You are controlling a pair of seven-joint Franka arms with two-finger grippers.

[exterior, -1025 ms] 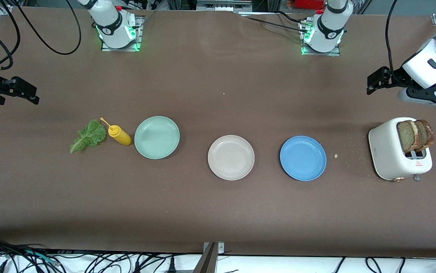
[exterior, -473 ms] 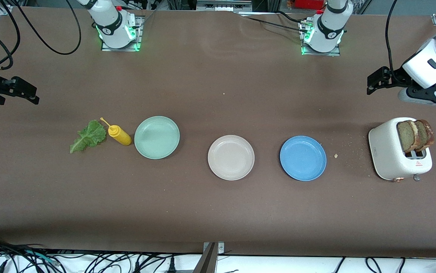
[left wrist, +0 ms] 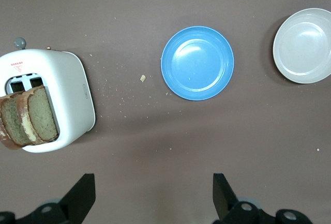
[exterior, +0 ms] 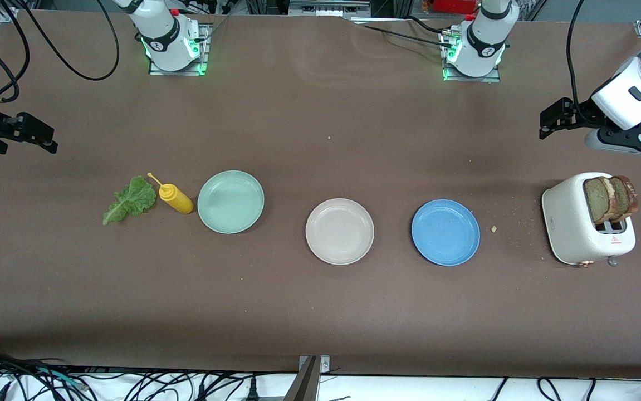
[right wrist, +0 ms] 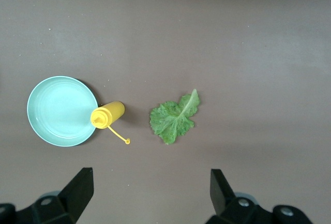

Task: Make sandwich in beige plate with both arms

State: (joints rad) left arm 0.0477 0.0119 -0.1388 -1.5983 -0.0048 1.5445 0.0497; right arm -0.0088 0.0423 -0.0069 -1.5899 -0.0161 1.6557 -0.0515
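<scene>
- In the middle of the front view, the beige plate (exterior: 339, 231) sits bare on the brown desk (exterior: 320, 312), placed centrally, probably so both arms can reach it.
- At the right edge of the frame, two bread slices (exterior: 610, 199) stand upright in a white toaster (exterior: 582, 225), under the left arm's reach.
- At centre left, the lettuce leaf (exterior: 130, 200) lies flat beside a yellow mustard bottle (exterior: 176, 199) and a mint green plate (exterior: 230, 201). A blue plate (exterior: 445, 232) lies between the beige plate and toaster.
- The left tool (left wrist: 154, 195) hovers near the toaster, fingers apart.
- The right tool (right wrist: 151, 193) hovers at the lettuce end, fingers apart, holding nothing.
</scene>
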